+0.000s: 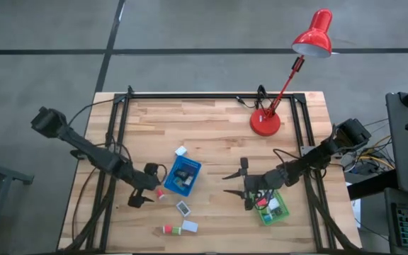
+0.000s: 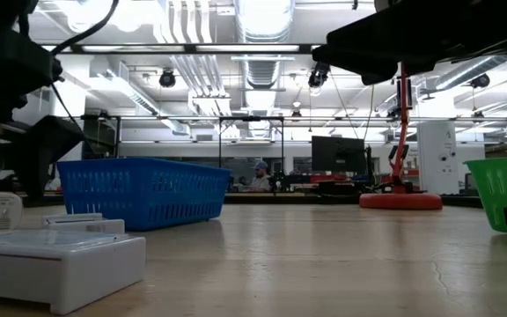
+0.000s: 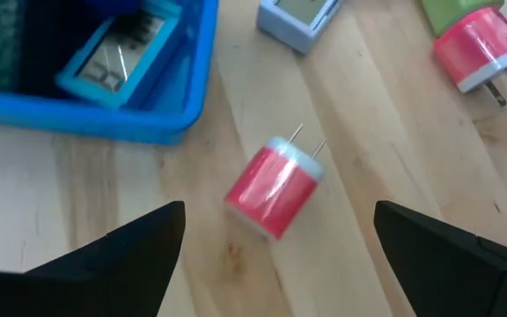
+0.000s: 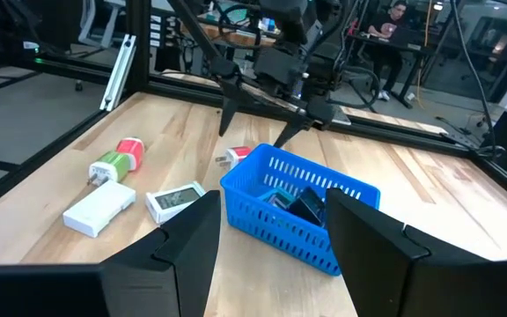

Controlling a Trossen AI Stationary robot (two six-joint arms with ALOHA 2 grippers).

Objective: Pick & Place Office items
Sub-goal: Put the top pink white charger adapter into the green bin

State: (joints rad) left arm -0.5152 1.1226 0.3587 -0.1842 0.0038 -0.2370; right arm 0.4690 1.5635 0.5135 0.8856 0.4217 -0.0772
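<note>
Red and stubby, the plug (image 3: 275, 189) lay on its side on the wood, white-faced, two thin prongs out, just beside the blue tray (image 3: 104, 123). Left gripper (image 3: 280, 255) hung above it, jaws wide, holding nothing. Right gripper (image 4: 271, 238) stood partly open and empty near the green tray (image 1: 273, 210), whose contents were hard to make out.

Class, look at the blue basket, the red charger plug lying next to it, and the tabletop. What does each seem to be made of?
Blue basket: likely moulded plastic, going by its uniform colour and slotted lattice walls.
Red charger plug: seemingly glossy plastic body with a pale end cap; its two thin prongs look like bare metal.
Tabletop: wood, apparently joined strips, with visible grain and a light, smooth finish.
</note>
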